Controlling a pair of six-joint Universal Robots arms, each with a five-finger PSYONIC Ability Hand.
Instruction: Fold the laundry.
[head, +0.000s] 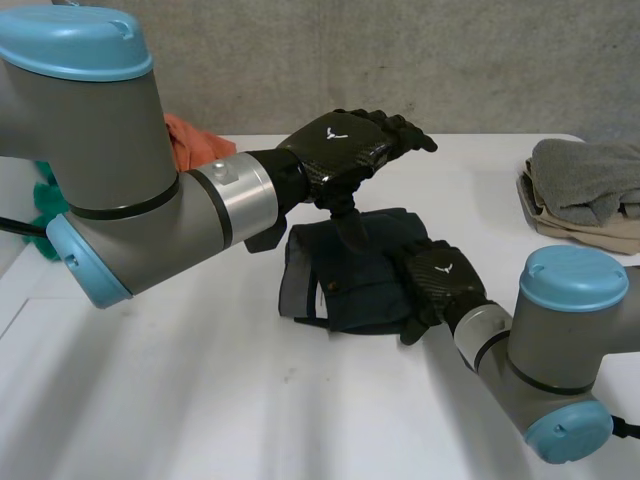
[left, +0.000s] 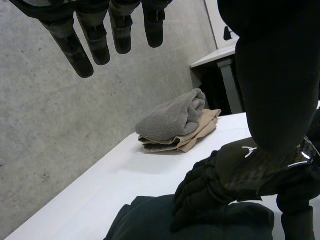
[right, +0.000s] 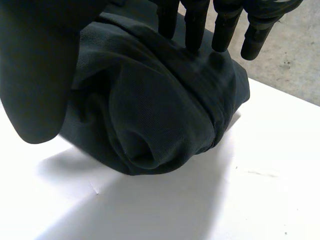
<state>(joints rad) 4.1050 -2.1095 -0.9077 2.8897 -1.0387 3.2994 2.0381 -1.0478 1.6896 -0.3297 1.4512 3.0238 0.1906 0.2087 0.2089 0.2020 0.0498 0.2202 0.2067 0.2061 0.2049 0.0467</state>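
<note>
A dark navy garment (head: 345, 275), folded into a thick bundle, lies mid-table. My right hand (head: 440, 282) rests flat on the bundle's right side, open, fingers straight. In the right wrist view those fingers (right: 196, 25) touch the top of the bundle (right: 150, 115), with the thumb beside it and nothing pinched. My left hand (head: 350, 145) hovers above the bundle's far edge, open and empty. The left wrist view has its straight fingers (left: 95, 37) in the air, and my right hand (left: 240, 175) on the garment (left: 150, 220) below.
A folded stack, grey towel (head: 585, 175) on beige cloth (head: 575, 225), sits at the table's far right; it also appears as the stack (left: 175, 120) in the left wrist view. An orange cloth (head: 195, 140) and a green cloth (head: 40, 205) lie far left. A concrete wall stands behind the table.
</note>
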